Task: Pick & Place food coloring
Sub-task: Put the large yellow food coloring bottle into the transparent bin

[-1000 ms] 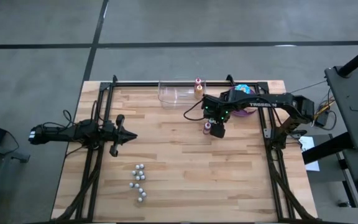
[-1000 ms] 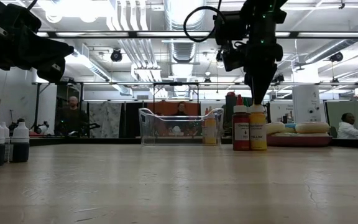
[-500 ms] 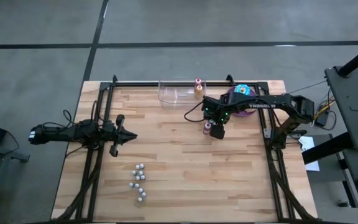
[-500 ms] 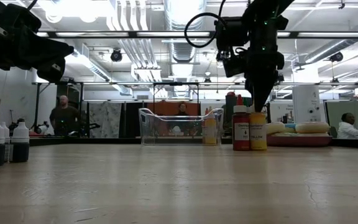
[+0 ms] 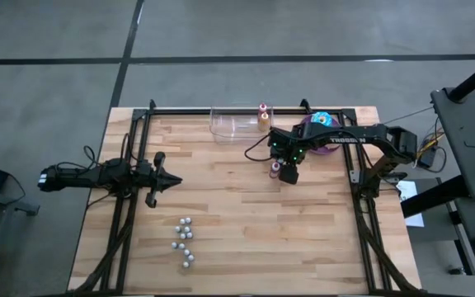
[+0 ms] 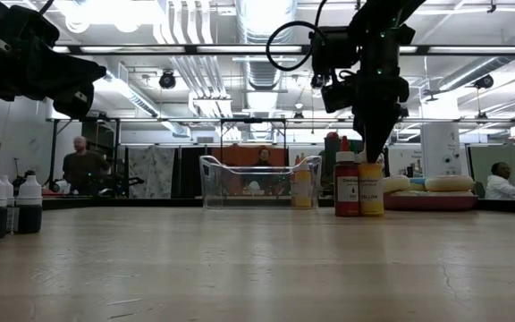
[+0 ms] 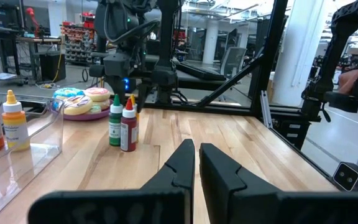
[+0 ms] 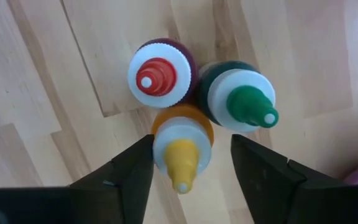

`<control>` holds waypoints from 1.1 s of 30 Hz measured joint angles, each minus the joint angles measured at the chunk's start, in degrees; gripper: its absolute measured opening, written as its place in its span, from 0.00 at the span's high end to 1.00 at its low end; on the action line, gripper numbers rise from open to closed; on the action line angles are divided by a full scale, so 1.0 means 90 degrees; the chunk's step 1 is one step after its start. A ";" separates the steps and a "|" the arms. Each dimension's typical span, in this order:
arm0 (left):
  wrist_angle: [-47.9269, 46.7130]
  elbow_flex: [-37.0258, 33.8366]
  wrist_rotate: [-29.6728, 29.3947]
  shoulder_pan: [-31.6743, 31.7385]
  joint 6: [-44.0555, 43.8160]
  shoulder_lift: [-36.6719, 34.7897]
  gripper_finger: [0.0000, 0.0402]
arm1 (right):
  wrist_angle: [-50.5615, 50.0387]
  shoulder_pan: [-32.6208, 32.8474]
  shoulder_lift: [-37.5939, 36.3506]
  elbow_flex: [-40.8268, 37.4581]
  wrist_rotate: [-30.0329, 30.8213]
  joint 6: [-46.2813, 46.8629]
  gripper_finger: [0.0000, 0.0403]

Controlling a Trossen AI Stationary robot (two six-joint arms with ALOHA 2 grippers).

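Where the table (image 5: 237, 239) shows bare, it is a light wood-plank top edged by dark frame rails, standing on a grey floor. Beyond its far edge the low view shows a large hall with ceiling ducts and strip lights, and people (image 6: 80, 166) well back from the table.

A clear tub (image 5: 234, 124) sits at the far edge, with two bottles inside it, at its right end. A plate of doughnuts (image 5: 323, 124) lies at the far right. Small white-capped bottles stand on the near side.

The food coloring (image 8: 197, 106) stands upright in a tight cluster right of centre: a red-capped, a green-capped and a yellow-capped bottle (image 8: 180, 146), bodies touching (the high view shows the cluster only partly, under the arm).

The right arm reaches in from the right and bends down, so that the right gripper (image 8: 191, 165) points straight down over the cluster. Its fingers are spread, one on each side of the yellow bottle, with a gap visible on only one side; nothing is grasped.

The left arm lies low over the left side, pointing right, well apart from the cluster. The left gripper (image 7: 194, 163) is clenched and holds nothing.
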 joint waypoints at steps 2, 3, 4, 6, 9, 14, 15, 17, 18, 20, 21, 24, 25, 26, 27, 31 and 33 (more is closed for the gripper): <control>0.0000 0.0000 0.0000 -0.0001 0.0000 0.0000 1.00 | 0.0009 -0.0006 0.0001 -0.0010 -0.0002 0.0010 0.56; 0.0000 0.0001 0.0000 0.0000 -0.0001 -0.0001 1.00 | 0.0010 -0.0008 -0.0001 -0.0012 0.0000 0.0010 0.59; 0.0001 0.0001 0.0000 -0.0001 0.0000 0.0000 1.00 | 0.0010 -0.0010 -0.0001 -0.0015 -0.0002 0.0008 0.61; 0.0001 0.0000 0.0000 0.0000 0.0000 0.0000 1.00 | 0.0012 -0.0009 -0.0003 -0.0015 0.0009 0.0008 0.67; 0.0001 0.0002 0.0000 -0.0002 0.0000 0.0000 1.00 | 0.0012 -0.0010 -0.0006 -0.0015 0.0010 0.0005 0.73; 0.0000 0.0001 0.0000 0.0000 0.0000 0.0000 1.00 | -0.0009 -0.0010 -0.0006 -0.0015 0.0010 -0.0016 0.74; 0.0000 0.0000 0.0000 0.0000 0.0000 0.0000 1.00 | -0.0026 -0.0010 -0.0012 -0.0015 0.0010 -0.0015 0.73; 0.0000 0.0001 0.0000 0.0000 0.0000 0.0000 1.00 | -0.0125 -0.0010 -0.0073 -0.0023 -0.0005 -0.0012 0.72; 0.0001 0.0000 0.0000 -0.0002 0.0000 -0.0002 1.00 | -0.0199 -0.0008 -0.0120 -0.0034 -0.0007 -0.0009 0.72; 0.0001 0.0002 0.0000 0.0000 0.0000 -0.0001 1.00 | -0.0319 -0.0007 -0.0263 -0.0021 -0.0019 0.0015 0.72; -0.0001 0.0001 0.0000 0.0000 0.0000 0.0000 1.00 | -0.0456 -0.0005 -0.0345 0.0006 -0.0024 0.0025 0.72; 0.0001 0.0000 0.0000 0.0000 0.0000 -0.0001 1.00 | -0.0819 -0.0005 -0.0569 0.0102 -0.0024 0.0039 0.73; 0.0000 0.0000 0.0000 -0.0002 0.0000 -0.0002 1.00 | -0.0914 -0.0005 -0.0647 0.0143 -0.0024 0.0042 0.73; 0.0001 0.0001 0.0000 -0.0001 0.0000 0.0000 1.00 | -0.1023 -0.0005 -0.0723 0.0204 -0.0027 0.0045 0.73; 0.0000 0.0000 0.0000 -0.0001 0.0000 0.0000 1.00 | -0.1111 -0.0012 -0.0799 0.0283 -0.0029 0.0047 0.73; -0.0002 0.0000 0.0000 -0.0001 0.0000 -0.0001 1.00 | -0.1522 -0.0140 -0.0964 0.0705 -0.0049 0.0052 0.72; 0.0001 0.0001 0.0000 0.0000 0.0000 0.0000 1.00 | -0.1725 -0.0269 -0.0996 0.1010 -0.0050 -0.0024 0.72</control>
